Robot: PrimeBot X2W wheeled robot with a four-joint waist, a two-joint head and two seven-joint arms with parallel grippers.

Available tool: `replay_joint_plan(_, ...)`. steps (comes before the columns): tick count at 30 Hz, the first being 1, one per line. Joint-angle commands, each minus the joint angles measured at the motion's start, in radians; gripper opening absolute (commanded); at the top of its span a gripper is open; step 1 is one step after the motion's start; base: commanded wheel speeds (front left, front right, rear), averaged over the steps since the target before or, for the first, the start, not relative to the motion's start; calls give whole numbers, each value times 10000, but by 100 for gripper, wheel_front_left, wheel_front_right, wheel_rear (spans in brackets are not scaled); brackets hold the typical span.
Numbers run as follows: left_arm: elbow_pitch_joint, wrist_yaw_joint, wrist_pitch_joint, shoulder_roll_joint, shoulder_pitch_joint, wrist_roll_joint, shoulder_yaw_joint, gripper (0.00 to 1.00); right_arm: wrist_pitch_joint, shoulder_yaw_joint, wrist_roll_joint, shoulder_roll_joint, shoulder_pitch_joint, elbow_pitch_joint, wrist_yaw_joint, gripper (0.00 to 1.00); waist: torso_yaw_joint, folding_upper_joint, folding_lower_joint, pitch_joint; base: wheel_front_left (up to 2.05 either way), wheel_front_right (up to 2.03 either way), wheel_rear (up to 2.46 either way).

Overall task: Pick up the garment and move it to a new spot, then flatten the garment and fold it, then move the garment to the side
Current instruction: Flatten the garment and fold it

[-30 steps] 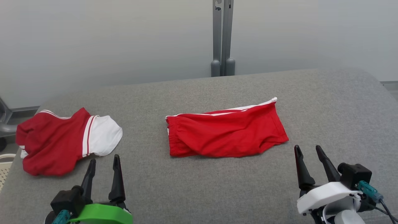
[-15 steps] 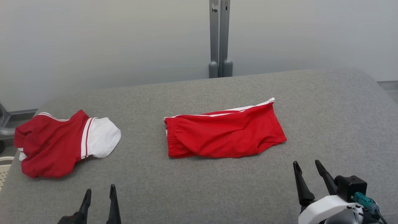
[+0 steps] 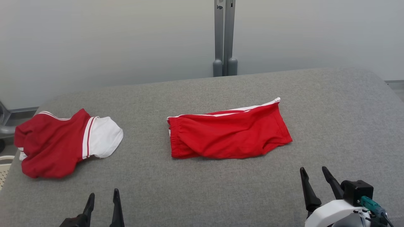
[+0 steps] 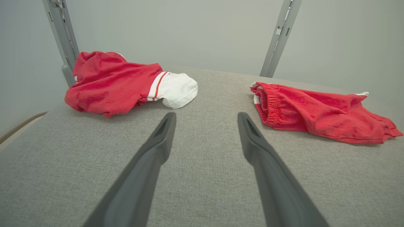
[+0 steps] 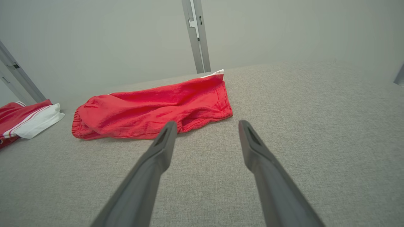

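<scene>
Left tool: my left tool hangs low over the near edge of the worktop, its fingers spread apart with nothing between them.
Right tool: my right tool sits at the near right, its fingers likewise apart and empty, pointing towards the leg end of the red shorts but short of them.
Garment: the red shorts lie in the middle of the worktop, elastic waistband towards my left, leg openings towards my right, and a white stripe along the far edge. Neither tool touches them.
Other cloth: a red-and-white top is bunched near the left edge of the worktop, well apart from the shorts.
Done, as I judge it: the shorts look doubled over, one leg on the other, and fairly flat apart from some creases near the front hem. So placing, flattening and at least one fold seem to be behind me.
Left to do: the shorts sit in the centre, so the move to the side is not yet done. I cannot tell whether a second fold is wanted first.
Doubt: if the crumpled top is the garment meant, then the whole task lies ahead.
Next, as I judge it: take hold at the waistband and the leg hem together, so that the fold does not fall open.
</scene>
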Motion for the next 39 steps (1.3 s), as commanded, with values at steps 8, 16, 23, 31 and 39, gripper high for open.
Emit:
replay_joint_plan(8,64,30,-19,187,-1,-47,-62,100,96,-144,85,-7,-83,77,-10,100,29,0,0,-5,0,0,0)
replay_joint_plan(16,-263,88,471,315,-106,-45,-196,100,1826,-278,-484,-10,-1051,71,-10,100,116,0,0,226,0,0,0)
replay_joint_plan(23,-774,94,1020,548,-293,-9,-296,100,5345,-835,-1334,-500,-3006,663,-12,100,412,0,0,696,0,0,0)
replay_joint_plan(31,-1110,57,1174,607,-470,90,-499,100,7193,-1503,-805,-1272,-4804,1989,-9,100,1003,0,0,1347,0,0,0)
replay_joint_plan(39,-1256,-89,1017,608,-867,155,-739,100,7463,-2060,-1349,-1825,-6405,3521,-9,100,1666,0,0,2223,0,0,0)
